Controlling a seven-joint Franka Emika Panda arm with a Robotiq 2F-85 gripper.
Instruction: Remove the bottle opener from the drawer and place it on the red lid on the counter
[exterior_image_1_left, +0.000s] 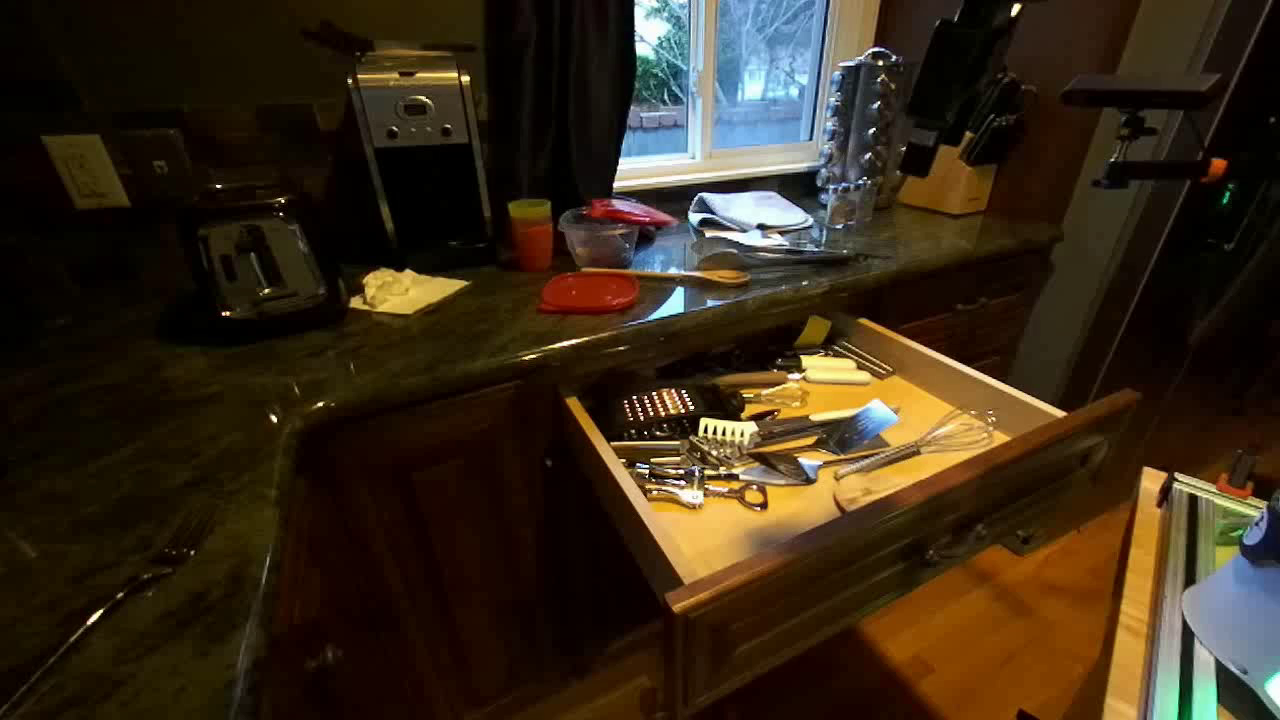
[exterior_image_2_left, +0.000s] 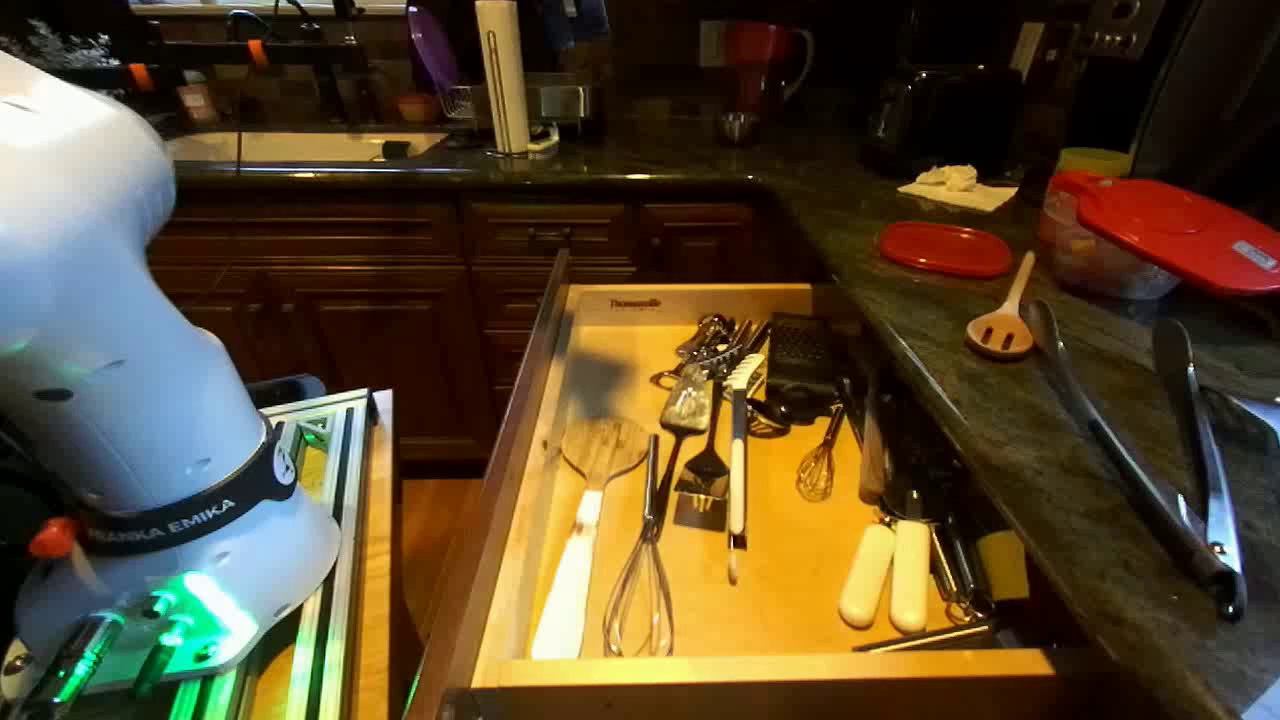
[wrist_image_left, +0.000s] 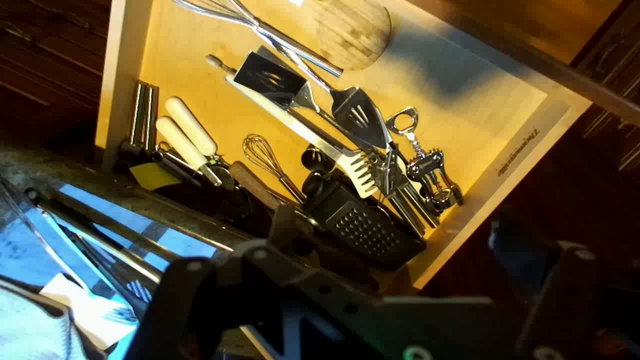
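The drawer (exterior_image_1_left: 722, 542) is pulled out and holds several utensils; it also shows in the wrist view (wrist_image_left: 505, 160). A metal winged corkscrew with a ring-shaped bottle opener head (wrist_image_left: 422, 157) lies inside near the side wall. It also shows in both exterior views (exterior_image_1_left: 690, 492) (exterior_image_2_left: 700, 340). The flat red lid (exterior_image_1_left: 588, 292) (exterior_image_2_left: 945, 248) lies on the dark counter (exterior_image_1_left: 450, 345), outside the wrist view. My gripper (wrist_image_left: 397, 237) is open, its dark fingers apart, with nothing seen between them. It is above the drawer and counter edge, apart from the opener.
A black grater (wrist_image_left: 367, 225) and spatulas (wrist_image_left: 357, 115) lie beside the opener; a large whisk (exterior_image_2_left: 645, 580) lies in the drawer. A wooden spoon (exterior_image_2_left: 1000, 332), tongs (exterior_image_2_left: 1130, 470) and a clear bowl (exterior_image_1_left: 600, 240) with a tilted red cover are on the counter. The drawer front (exterior_image_1_left: 900, 540) stands out.
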